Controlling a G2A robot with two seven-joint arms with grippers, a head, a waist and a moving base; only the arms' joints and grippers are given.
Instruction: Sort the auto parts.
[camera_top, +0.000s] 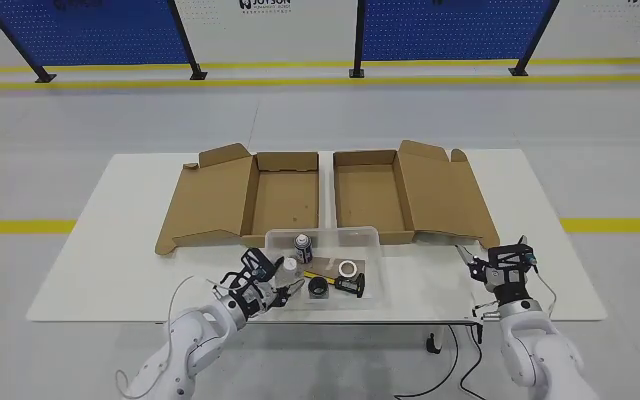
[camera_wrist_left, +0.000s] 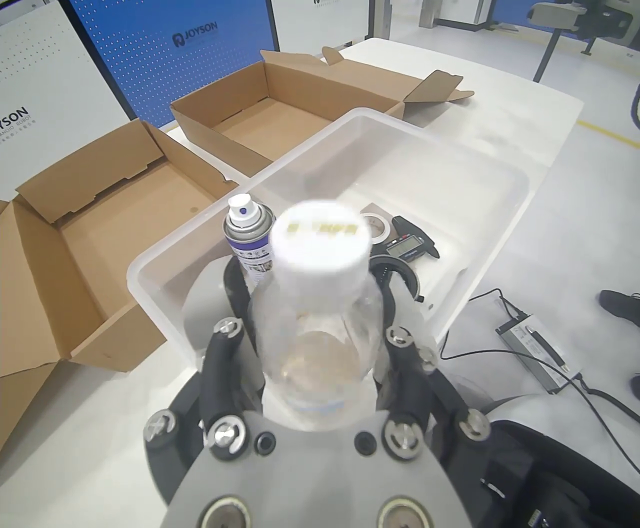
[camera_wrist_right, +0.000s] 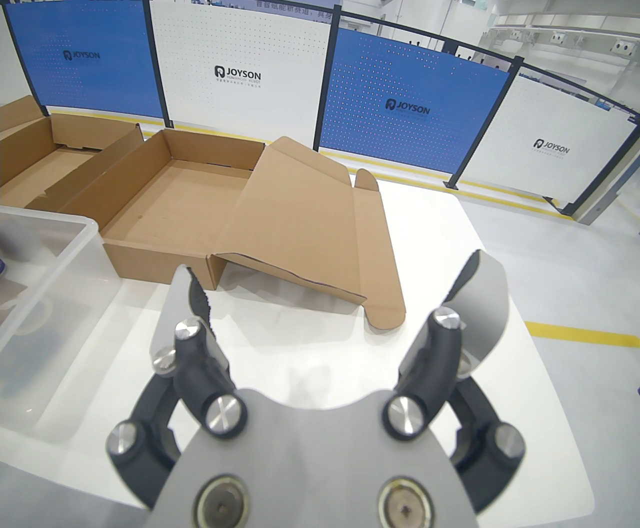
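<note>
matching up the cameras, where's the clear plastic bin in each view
top view: clear plastic bin at the table's front middle.
left wrist view: clear plastic bin just beyond the held bottle.
right wrist view: one corner of it, beside the right cardboard box.
shared landmark: right cardboard box, lid open.

Open tabletop (camera_top: 425, 282) right of the clear bin (camera_top: 322, 231), spray can (camera_top: 302, 246) upright inside
</note>
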